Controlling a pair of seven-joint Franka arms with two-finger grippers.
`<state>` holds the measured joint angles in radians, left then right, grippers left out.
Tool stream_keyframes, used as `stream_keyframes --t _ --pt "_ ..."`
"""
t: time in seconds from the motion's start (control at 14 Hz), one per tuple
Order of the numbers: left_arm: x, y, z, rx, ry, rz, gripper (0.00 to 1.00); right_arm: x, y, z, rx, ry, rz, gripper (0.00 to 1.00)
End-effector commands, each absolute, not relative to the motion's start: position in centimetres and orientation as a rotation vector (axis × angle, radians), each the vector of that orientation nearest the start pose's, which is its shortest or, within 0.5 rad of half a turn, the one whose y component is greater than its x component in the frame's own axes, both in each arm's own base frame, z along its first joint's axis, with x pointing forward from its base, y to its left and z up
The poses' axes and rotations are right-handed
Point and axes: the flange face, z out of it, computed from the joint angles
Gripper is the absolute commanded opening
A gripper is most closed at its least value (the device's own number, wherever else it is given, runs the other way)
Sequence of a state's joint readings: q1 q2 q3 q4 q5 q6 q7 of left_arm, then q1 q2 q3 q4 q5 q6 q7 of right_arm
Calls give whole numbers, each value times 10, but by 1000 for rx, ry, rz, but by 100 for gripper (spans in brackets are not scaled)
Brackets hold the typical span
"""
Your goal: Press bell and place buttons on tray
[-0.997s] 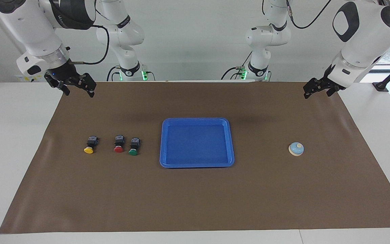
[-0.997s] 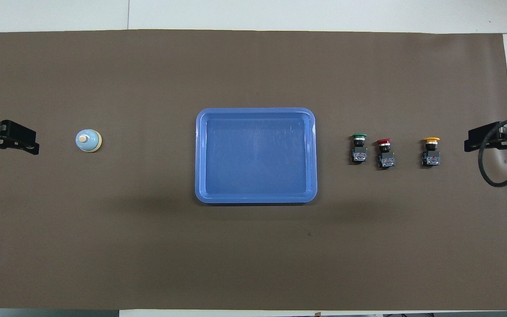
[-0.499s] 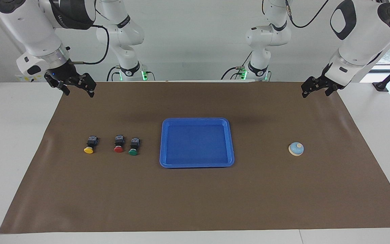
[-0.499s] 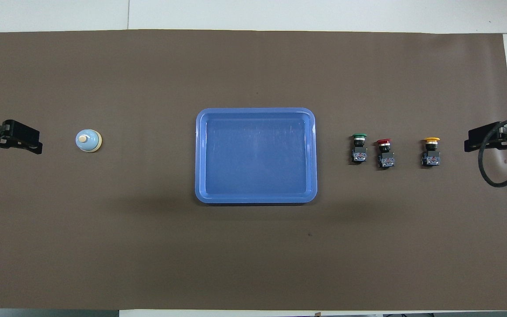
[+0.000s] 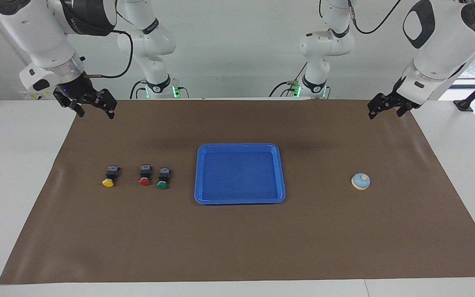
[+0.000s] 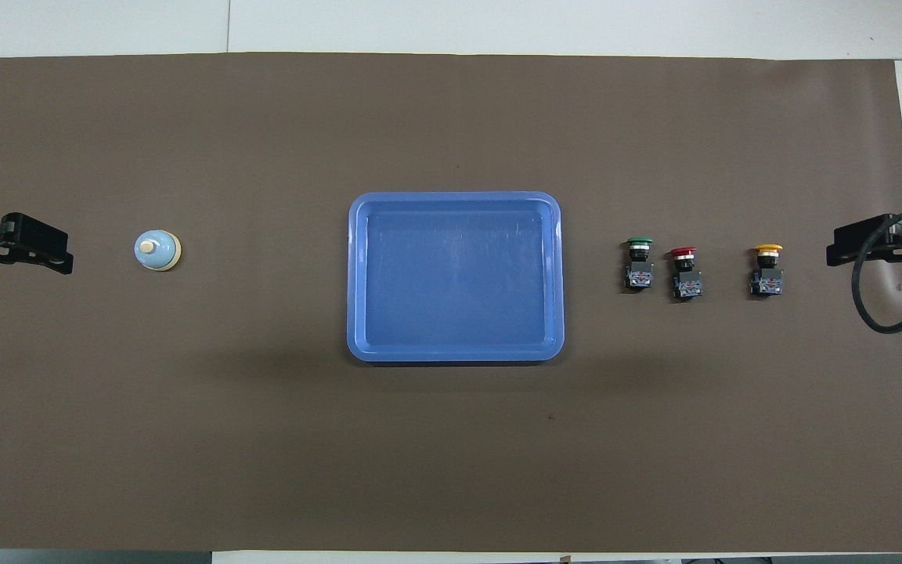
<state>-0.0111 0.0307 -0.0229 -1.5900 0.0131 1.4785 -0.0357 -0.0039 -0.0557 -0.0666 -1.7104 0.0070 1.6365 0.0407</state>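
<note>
While both grippers hang raised, left gripper (image 5: 384,108) fingers spread, right gripper (image 5: 95,109) spread, the three buttons (image 5: 144,176) lie in a row beside the tray (image 5: 239,200), caps pointing away from the robots; the bell (image 5: 360,181) sits toward the left arm's end.

White table (image 5: 23,173) under brown mat (image 5: 237,243); on mat: blue tray (image 5: 199,173) mid, bell (image 5: 360,181) toward left arm's end of tray, three buttons (image 5: 145,175) toward right arm's end.
</note>
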Motion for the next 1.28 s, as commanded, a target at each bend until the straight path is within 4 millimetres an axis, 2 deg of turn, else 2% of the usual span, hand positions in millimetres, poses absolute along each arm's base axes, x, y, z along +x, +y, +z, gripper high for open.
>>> stream_keyframes --t 0.0,0.21,0.36,0.57,0.85,1.21 --pt "549 -15 597 -3126 -7 209 100 547 -59 576 -3126 174 -10 100" --pt "549 -15 597 -3126 -10 209 100 576 -87 523 -3124 96 6 100" --pt "549 -15 597 -3126 -7 209 100 582 -104 482 -3128 107 0 100" --pt "549 -15 596 -3126 -10 211 100 582 -111 428 -3135 87 -38 100" --pt "549 -15 597 -3126 -10 209 100 573 -86 396 -3132 34 14 100" --pt "549 -14 597 -3126 -12 209 100 560 -90 370 -3124 -20 75 100"
